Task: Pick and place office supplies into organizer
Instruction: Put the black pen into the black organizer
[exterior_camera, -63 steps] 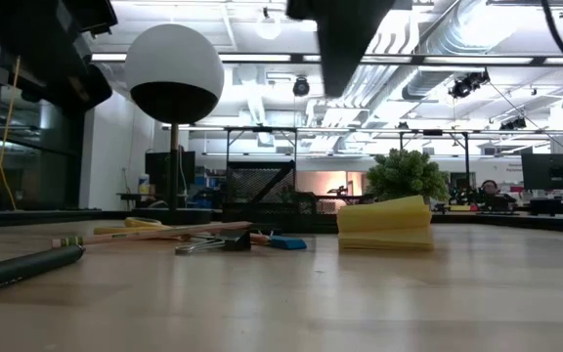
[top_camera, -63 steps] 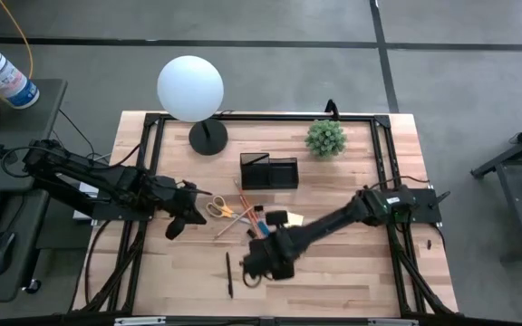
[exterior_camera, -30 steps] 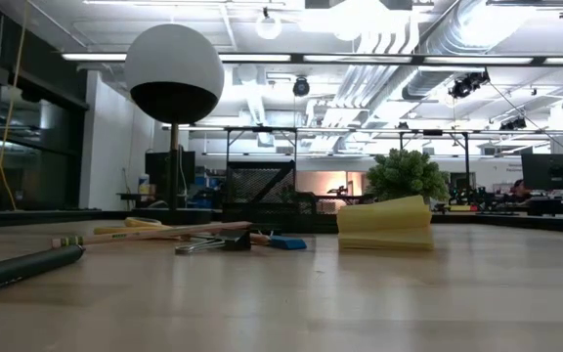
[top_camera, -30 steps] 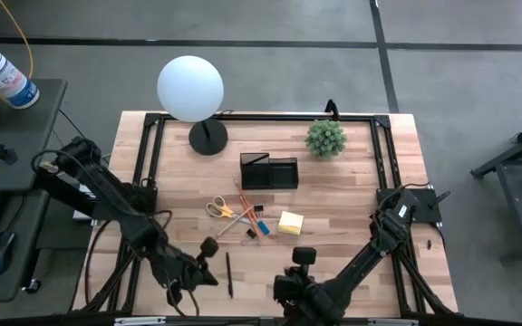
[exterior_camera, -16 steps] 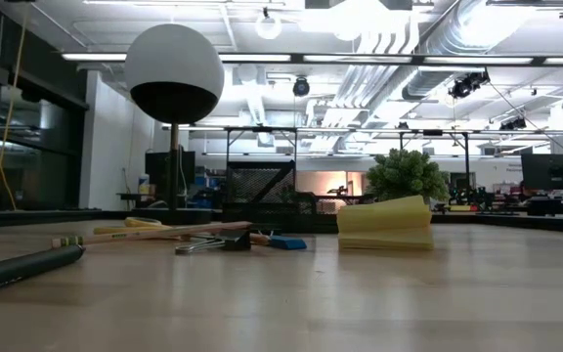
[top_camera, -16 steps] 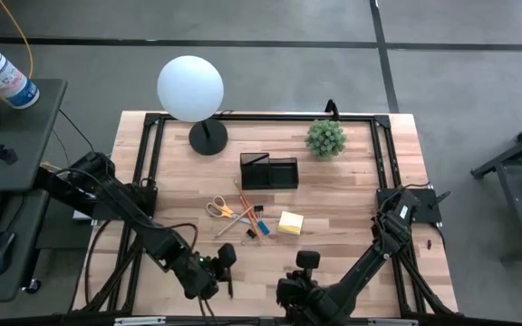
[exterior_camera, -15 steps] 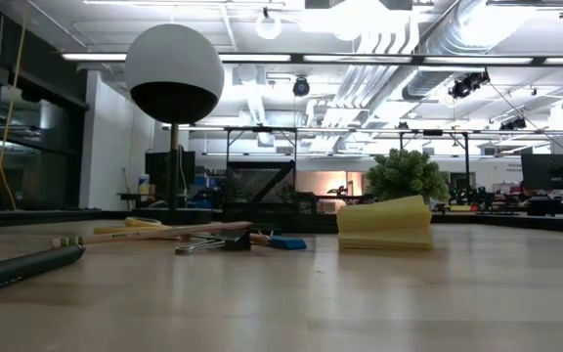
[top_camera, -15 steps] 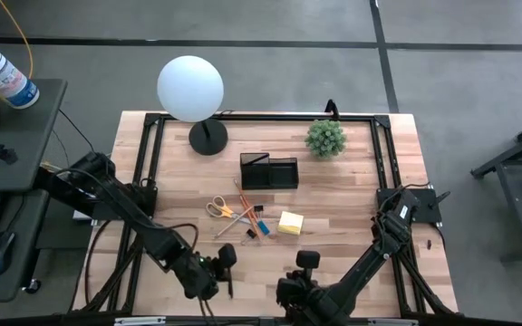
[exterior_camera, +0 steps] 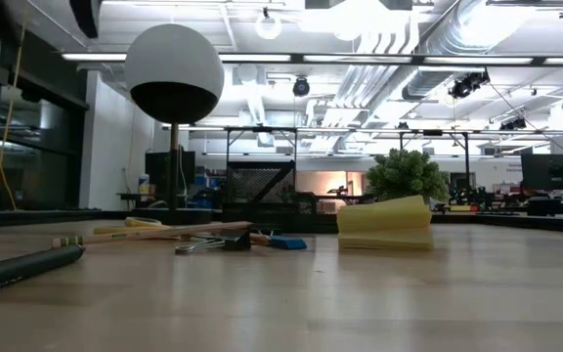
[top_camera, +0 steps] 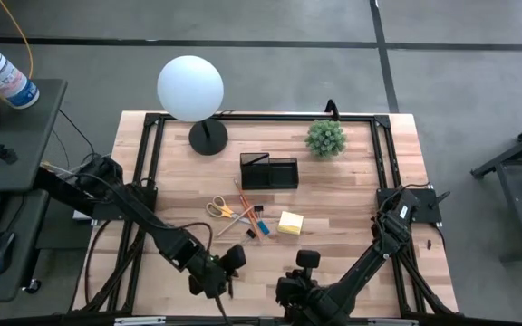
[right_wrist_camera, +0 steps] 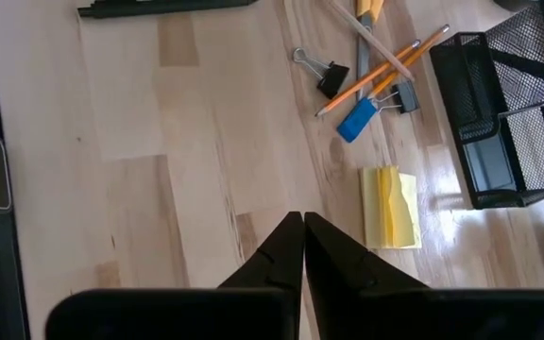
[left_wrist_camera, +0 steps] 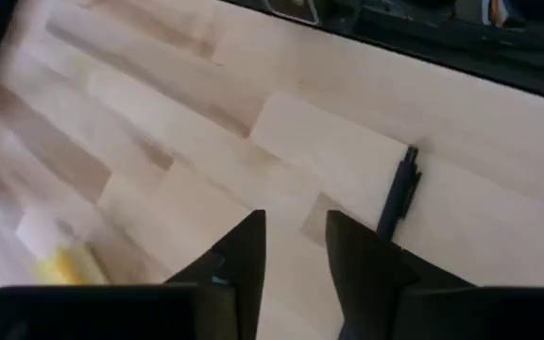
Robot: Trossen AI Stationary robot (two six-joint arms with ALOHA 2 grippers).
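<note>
A black pen (left_wrist_camera: 398, 195) lies flat on the wood near the table's front edge. My left gripper (left_wrist_camera: 296, 241) hangs open over the table just beside it, pointing steeply down, and touches nothing; in the high view it (top_camera: 235, 259) covers most of the pen. My right gripper (right_wrist_camera: 302, 227) waits shut over the front middle (top_camera: 304, 261). Farther back lie yellow-handled scissors (top_camera: 217, 208), orange pencils (right_wrist_camera: 385, 64), a blue eraser (right_wrist_camera: 357, 121), black clips (right_wrist_camera: 330, 76) and a yellow sticky pad (top_camera: 289, 223). The black mesh organizer (top_camera: 268, 171) stands behind them.
A white globe lamp (top_camera: 190, 88) stands at the far left and a small green plant (top_camera: 325, 138) at the far right. A black frame rail (top_camera: 261, 116) runs round the tabletop. Bare wood lies between the supplies and the front edge.
My left gripper has swung toward the table's front edge, come down and rolled, ending over the black pen. The pen and the other supplies lie where they were.
</note>
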